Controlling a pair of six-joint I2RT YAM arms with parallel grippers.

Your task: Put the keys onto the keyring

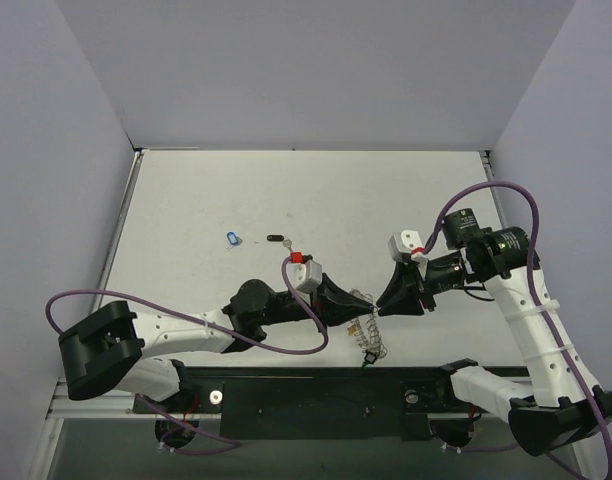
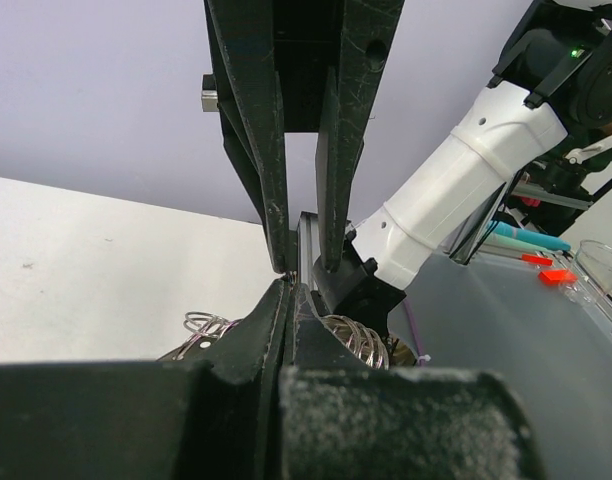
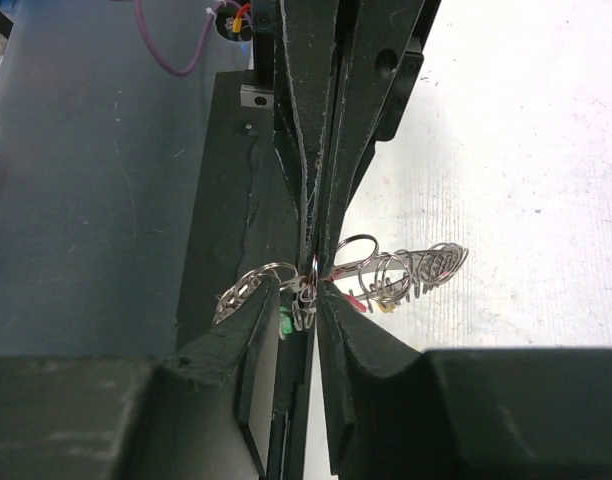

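**Nose to nose over the keyring**

Starting far left on the counter (image 1: 286,190): a blue key (image 1: 234,238) and a black key (image 1: 276,238) lie loose toward the back, the black one close by my left gripper in the top view.

Moving in, my left end effector (image 1: 364,303) is pinched shut. In the right wrist view its tips come down onto the keyring's wire, so I read that as a hold.

The keyring (image 1: 367,338) sits just below the two tips, on the near side. Its long axis runs crosswise to the line of the arms, with loops fanning out either side. It carries a green tag (image 3: 284,323) and a red tag (image 3: 352,298), as far as I can make out.

The right end effector (image 1: 383,301) meets the left tip to tip, jaws narrow with wire between them. Gripping or only straddling, I can't tell.

The loose keys are nearer my left arm, but that one has the ring, so I reckon the right arm takes the ring, freeing the left for the fetch. There's no container here; the ring is the holder.
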